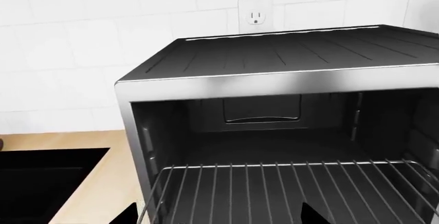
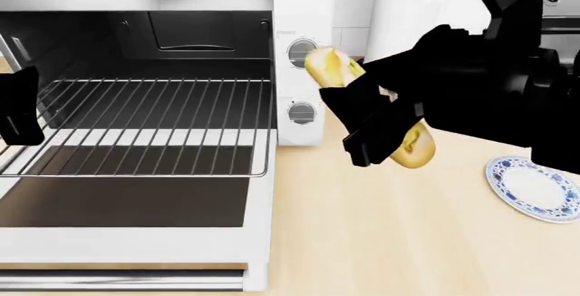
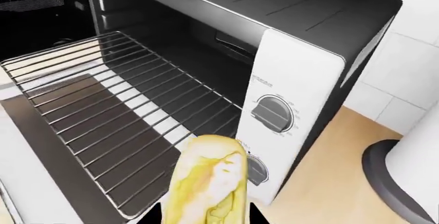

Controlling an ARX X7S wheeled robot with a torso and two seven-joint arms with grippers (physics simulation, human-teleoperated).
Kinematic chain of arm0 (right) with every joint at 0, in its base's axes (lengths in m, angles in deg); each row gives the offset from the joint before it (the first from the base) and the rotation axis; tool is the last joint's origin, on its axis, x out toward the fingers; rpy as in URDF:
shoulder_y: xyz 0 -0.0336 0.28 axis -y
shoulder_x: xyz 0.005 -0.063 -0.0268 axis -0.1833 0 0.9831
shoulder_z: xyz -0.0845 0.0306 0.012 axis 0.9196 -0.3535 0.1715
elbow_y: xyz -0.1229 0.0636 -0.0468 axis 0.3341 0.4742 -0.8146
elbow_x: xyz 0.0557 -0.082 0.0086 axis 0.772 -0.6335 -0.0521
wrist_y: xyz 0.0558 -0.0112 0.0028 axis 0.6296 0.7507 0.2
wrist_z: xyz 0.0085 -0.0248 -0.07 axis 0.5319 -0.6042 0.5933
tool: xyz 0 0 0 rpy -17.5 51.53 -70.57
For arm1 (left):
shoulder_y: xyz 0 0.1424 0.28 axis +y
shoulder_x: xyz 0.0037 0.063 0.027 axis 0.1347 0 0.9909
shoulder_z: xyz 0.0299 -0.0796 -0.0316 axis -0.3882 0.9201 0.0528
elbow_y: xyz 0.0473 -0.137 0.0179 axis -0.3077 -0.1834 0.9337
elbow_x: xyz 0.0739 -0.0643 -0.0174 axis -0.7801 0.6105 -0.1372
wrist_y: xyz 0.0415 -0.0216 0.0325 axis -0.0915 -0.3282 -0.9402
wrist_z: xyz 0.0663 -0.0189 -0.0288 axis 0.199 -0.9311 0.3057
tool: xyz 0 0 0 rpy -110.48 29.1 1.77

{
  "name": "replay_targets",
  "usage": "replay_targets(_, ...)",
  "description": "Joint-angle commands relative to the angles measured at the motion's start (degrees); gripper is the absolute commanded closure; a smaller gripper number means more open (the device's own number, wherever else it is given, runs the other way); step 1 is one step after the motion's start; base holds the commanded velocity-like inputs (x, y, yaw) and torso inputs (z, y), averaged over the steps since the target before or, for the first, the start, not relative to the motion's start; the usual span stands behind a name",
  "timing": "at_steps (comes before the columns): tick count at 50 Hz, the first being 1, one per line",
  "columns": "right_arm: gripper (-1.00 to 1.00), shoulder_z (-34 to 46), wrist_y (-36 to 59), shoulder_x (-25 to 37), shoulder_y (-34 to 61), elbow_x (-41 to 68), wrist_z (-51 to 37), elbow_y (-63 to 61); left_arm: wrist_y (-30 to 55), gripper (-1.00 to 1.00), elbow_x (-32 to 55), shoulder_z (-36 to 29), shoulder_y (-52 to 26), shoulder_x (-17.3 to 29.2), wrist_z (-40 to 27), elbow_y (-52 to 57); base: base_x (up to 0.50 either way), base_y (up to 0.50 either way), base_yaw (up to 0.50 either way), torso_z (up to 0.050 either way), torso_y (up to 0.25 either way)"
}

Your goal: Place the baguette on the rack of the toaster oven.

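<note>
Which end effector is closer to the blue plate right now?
Right. The right end effector, holding the baguette, hangs just left of the plate; the left end effector is across the oven, by the rack.

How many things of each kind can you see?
Toaster oven: 1
Rack: 1
Baguette: 1
Plate: 1
Dials: 2
Wall outlet: 1
Total: 7

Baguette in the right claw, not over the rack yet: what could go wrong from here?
1. The baguette hangs right of the oven, level with its dials; swinging left could knock the front panel.
2. The rack is pulled out over the open door; a clumsy drop could roll off its front edge.
</note>
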Motion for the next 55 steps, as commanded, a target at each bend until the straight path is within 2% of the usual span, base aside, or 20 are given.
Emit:
replay_targets(1, 1.0, 4.36, -2.2, -7.27, 1.7, 0.19, 0.32, 0.46, 0.18, -1.0, 0.67, 2.22, 2.46, 0.76, 0.54, 0.89, 0.0, 0.0, 0.0, 0.0, 0.0)
replay_targets(5, 1.0, 3.89, -2.06, -10.4, 2.29, -4.17, 2.52, 3.52, 0.45, -1.0, 0.05, 3.61, 3.98, 0.22, 1.16, 1.44, 0.0, 0.0, 0.0, 0.0, 0.0)
replay_targets(7, 1.0, 3.88, -1.71, -11.38, 2.33, -5.73, 3.63, 4.44, -0.88, -1.0, 2.2, -3.4, -2.79, 1.58, -1.12, -0.97, 0.0, 0.0, 0.0, 0.0, 0.0)
replay_targets(8, 1.0, 3.94, -1.69, -12.67, 2.3, -7.09, 4.68, 5.64, 0.32, -1.0, 0.28, 2.04, 2.62, 0.13, 0.28, 0.84, 0.0, 0.0, 0.0, 0.0, 0.0)
replay_targets(9, 1.0, 3.86, -1.13, -13.46, 2.38, -8.74, 5.92, 6.28, 0.63, -1.0, -0.11, 3.46, 3.87, -0.15, 0.75, 1.19, 0.0, 0.0, 0.0, 0.0, 0.0)
replay_targets(13, 1.0, 4.03, -0.56, -15.98, 2.7, -12.54, 9.16, 8.58, 0.15, -1.0, 0.75, 3.08, 3.39, 0.57, 0.15, 1.45, 0.0, 0.0, 0.0, 0.0, 0.0)
replay_targets(14, 1.0, 4.22, -0.37, -16.64, 2.84, -13.36, 9.97, 9.18, -0.78, -1.0, 2.94, -1.79, -1.93, 2.62, -1.12, -0.73, 0.0, 0.0, 0.0, 0.0, 0.0)
replay_targets(17, 1.0, 4.78, 0.49, -19.32, 4.06, -19.06, 14.73, 12.12, -1.34, -1.0, 4.19, -5.07, -5.48, 3.73, -2.12, -1.82, 0.0, 0.0, 0.0, 0.0, 0.0)
replay_targets(18, 1.0, 4.96, 0.34, -20.53, 4.79, -21.19, 16.72, 13.67, -0.44, -1.0, 2.53, 0.62, 0.4, 1.77, -1.56, 0.79, 0.0, 0.0, 0.0, 0.0, 0.0)
replay_targets(19, 1.0, 5.07, 0.3, -20.95, 5.08, -22.24, 17.75, 14.19, -0.33, -1.0, 2.62, 1.33, 0.9, 1.89, -1.41, 0.94, 0.0, 0.0, 0.0, 0.0, 0.0)
replay_targets(20, 1.0, 5.28, 0.3, -21.52, 5.38, -23.97, 19.37, 14.5, -1.0, -1.0, 4.53, -2.48, -3.5, 3.84, -2.05, -0.83, 0.0, 0.0, 0.0, 0.0, 0.0)
replay_targets(21, 1.0, 5.35, 0.07, -21.9, 5.43, -24.3, 20.01, 15.1, -1.04, -1.0, 4.6, -2.43, -3.34, 3.87, -2.18, -0.57, 0.0, 0.0, 0.0, 0.0, 0.0)
replay_targets(22, 1.0, 5.82, -0.11, -22.73, 5.5, -26.2, 21.83, 15.71, -0.13, -1.0, 3.62, 1.87, 1.05, 2.41, -1.97, 1.23, 0.0, 0.0, 0.0, 0.0, 0.0)
replay_targets(30, 1.0, 10.03, -1.76, -27.76, 7.15, -35.12, 30.65, 20.89, 0.75, -1.0, 3.2, 6.05, 4.52, 2.2, -1.59, 1.81, 0.0, 0.0, 0.0, 0.0, 0.0)
replay_targets(44, 1.0, 16.45, -6.34, -34.18, 10.28, -44.23, 41.6, 28.29, 1.52, -1.0, 4.69, 10.87, 7.79, 3.43, -1.52, 2.16, 0.0, 0.0, 0.0, 0.0, 0.0)
replay_targets(48, 1.0, 17.96, -8.12, -35.02, 10.04, -46.12, 43.5, 29.73, 2.1, -1.0, 4.08, 12.54, 9.17, 2.32, -1.08, 2.39, 0.0, 0.0, 0.0, 0.0, 0.0)
replay_targets(55, 1.0, 24.93, -12.17, -37.39, 10.77, -50.37, 49.53, 36.69, 0.98, -1.0, 4.42, 10.01, 7.83, 3.76, -1.37, 2.08, 0.0, 0.0, 0.0, 0.0, 0.0)
